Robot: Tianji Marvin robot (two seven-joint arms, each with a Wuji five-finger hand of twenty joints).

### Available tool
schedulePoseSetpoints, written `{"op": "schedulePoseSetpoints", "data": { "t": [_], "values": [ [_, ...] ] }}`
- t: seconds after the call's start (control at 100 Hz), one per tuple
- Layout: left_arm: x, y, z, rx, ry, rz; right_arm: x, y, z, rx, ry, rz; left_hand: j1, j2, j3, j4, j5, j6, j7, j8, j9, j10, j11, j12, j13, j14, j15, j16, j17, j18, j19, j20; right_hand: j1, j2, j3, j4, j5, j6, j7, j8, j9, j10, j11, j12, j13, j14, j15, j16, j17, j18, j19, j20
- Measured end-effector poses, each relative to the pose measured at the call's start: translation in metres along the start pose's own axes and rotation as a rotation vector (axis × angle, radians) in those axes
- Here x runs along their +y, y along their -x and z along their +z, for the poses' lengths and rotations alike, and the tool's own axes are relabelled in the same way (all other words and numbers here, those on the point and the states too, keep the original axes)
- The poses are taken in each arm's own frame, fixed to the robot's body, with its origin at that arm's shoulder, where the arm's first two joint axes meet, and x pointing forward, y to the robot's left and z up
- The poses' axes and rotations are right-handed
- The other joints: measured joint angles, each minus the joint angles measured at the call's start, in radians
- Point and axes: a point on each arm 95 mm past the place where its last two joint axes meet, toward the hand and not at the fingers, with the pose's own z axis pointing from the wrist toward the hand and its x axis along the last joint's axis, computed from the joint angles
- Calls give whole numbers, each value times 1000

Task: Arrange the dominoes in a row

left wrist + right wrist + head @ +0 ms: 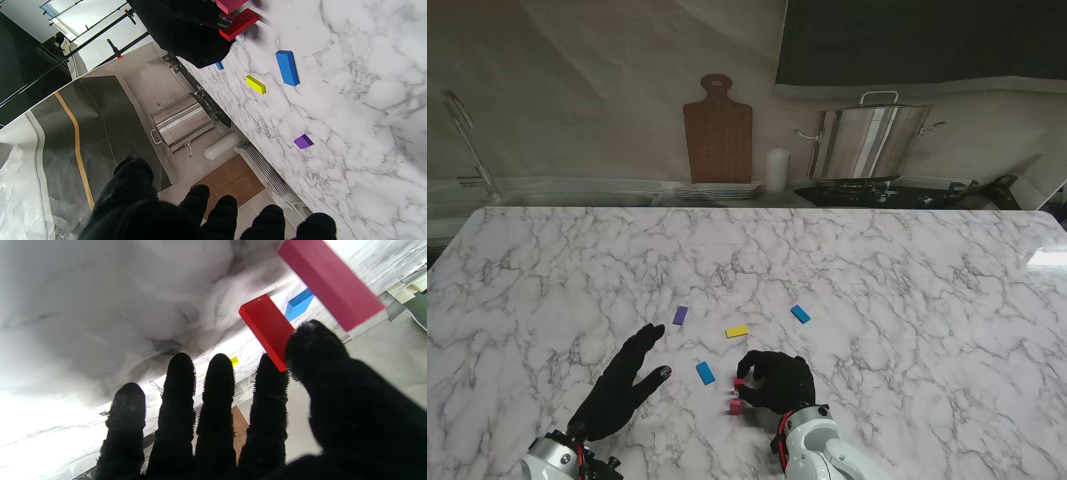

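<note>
While the right hand (777, 382) pinches the red domino (740, 383) beside the pink domino (735, 407) near the tabletop's (927, 290) near edge, four dominoes lie scattered and the left hand (623, 385) is released.

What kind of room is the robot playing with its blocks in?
It looks like a kitchen. A big metal pot sits on a stove at the back, a wooden cutting board leans on the wall, and the work surface is a marble counter.

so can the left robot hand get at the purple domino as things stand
Probably yes. The left robot hand is open and holds nothing, and the purple domino lies flat just beyond its fingertips, with only bare marble table between them.
</note>
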Motion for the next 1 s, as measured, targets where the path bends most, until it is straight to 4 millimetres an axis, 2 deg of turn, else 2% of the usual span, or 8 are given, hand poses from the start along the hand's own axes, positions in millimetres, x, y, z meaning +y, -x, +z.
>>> {"op": "schedulePoseSetpoints", "data": {
  "t": [0.09, 0.75, 0.88, 1.0],
  "values": [
    [0, 0, 0, 0, 0, 0, 0, 0, 0, 0, 1, 0, 0, 0, 0, 0, 0, 0, 0, 0, 0, 0, 0, 0, 0, 0, 0, 0, 0, 0, 0, 0, 0, 0, 0, 1, 0, 9, -34, -4, 0, 0, 0, 0, -6, 2, 0, -1, 0, 0, 0, 0],
    [0, 0, 0, 0, 0, 0, 13, -5, -2, 18, 40, 27, 0, 0, 0, 0, 0, 0, 0, 0, 0, 0, 0, 0, 0, 0, 0, 0, 0, 0, 0, 1, -29, 11, 1, 14, 0, 14, -69, -14, -13, 0, 0, 0, -12, 3, -3, -1, -9, 0, 0, 0],
    [0, 0, 0, 0, 1, 0, 21, -10, -5, 35, 63, 32, 0, 0, 0, 0, 0, 0, 0, 0, 0, 0, 0, 0, 0, 0, 0, 0, 0, 0, 0, 1, -44, 20, 2, 36, 0, 38, -84, -14, -15, 0, 0, -11, -24, 3, -21, -3, -10, 0, 0, 0],
    [0, 0, 0, -1, 0, 1, 31, -14, -9, 52, 87, 25, 0, 0, 0, 0, 0, 0, 0, 0, 0, 0, 0, 0, 0, 0, 0, 0, 0, 0, 0, 1, -60, 53, 2, 68, 0, 65, -124, -14, -27, 3, -77, -68, -24, 3, -104, -29, -14, 0, -14, 0]
  ]
}}
